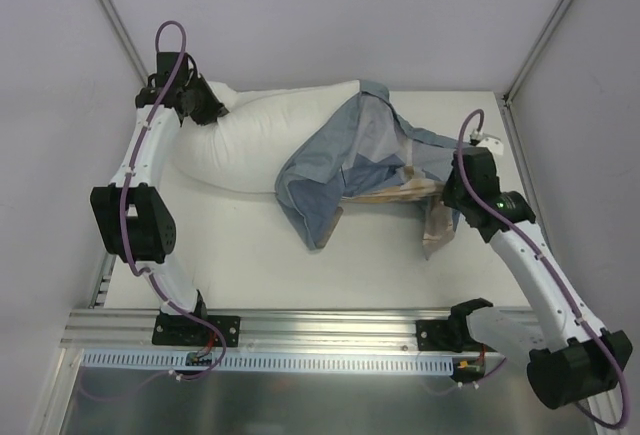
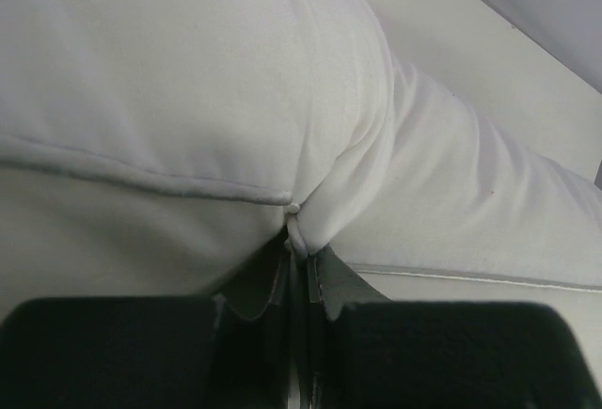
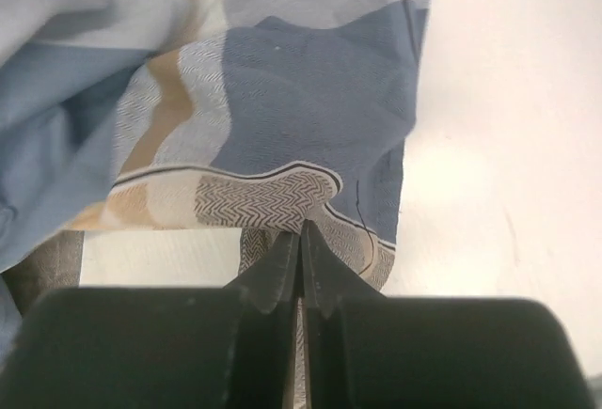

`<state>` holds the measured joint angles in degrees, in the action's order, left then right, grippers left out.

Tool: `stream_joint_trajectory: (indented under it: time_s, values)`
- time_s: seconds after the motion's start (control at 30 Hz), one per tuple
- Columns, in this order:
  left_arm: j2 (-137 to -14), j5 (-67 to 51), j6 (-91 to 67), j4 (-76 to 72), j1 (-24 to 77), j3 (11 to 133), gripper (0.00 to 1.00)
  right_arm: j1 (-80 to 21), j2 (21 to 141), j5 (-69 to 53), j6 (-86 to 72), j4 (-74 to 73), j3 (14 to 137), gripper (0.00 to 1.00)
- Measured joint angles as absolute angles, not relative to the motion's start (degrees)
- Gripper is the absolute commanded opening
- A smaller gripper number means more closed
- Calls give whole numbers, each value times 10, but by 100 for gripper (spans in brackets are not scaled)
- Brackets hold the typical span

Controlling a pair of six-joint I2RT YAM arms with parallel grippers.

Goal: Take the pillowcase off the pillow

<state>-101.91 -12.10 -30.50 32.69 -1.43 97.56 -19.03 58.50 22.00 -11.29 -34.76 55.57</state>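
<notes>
White pillow (image 1: 250, 145) is lying across 12 o'clock, its 3 o'clock end sitting inside the blue pillowcase (image 1: 330, 175). Your left gripper (image 2: 296, 257) is pinching the pillow's corner tight; your right gripper (image 3: 301, 240) is pinching the pillowcase's edge. Be pulling them apart slowly, toward 9 and 3.

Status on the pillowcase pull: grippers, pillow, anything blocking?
Copy: left gripper shut on pillow corner, far-left end. The right gripper shut on pillowcase edge. Pillowcase bunched over pillow's right end, rest bare. No obstruction seen.
</notes>
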Motion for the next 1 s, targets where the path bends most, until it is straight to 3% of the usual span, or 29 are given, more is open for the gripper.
stream_joint_trajectory:
  time_s: [0.3, 0.67, 0.87, 1.0]
  values:
    - [-987, -114, -310, 342, -22, 967, 0, -34, 489, 226, -99, -458, 667, 1]
    - [-995, -113, -299, 452, -105, 1076, 0, 7, 449, 255, -89, -508, 864, 1]
    - [-1058, -65, -284, 504, -109, 1128, 0, 17, 456, 298, -73, -508, 838, 1]
    - [-1097, -18, -284, 529, -108, 1127, 0, 76, 477, 286, -69, -509, 778, 1]
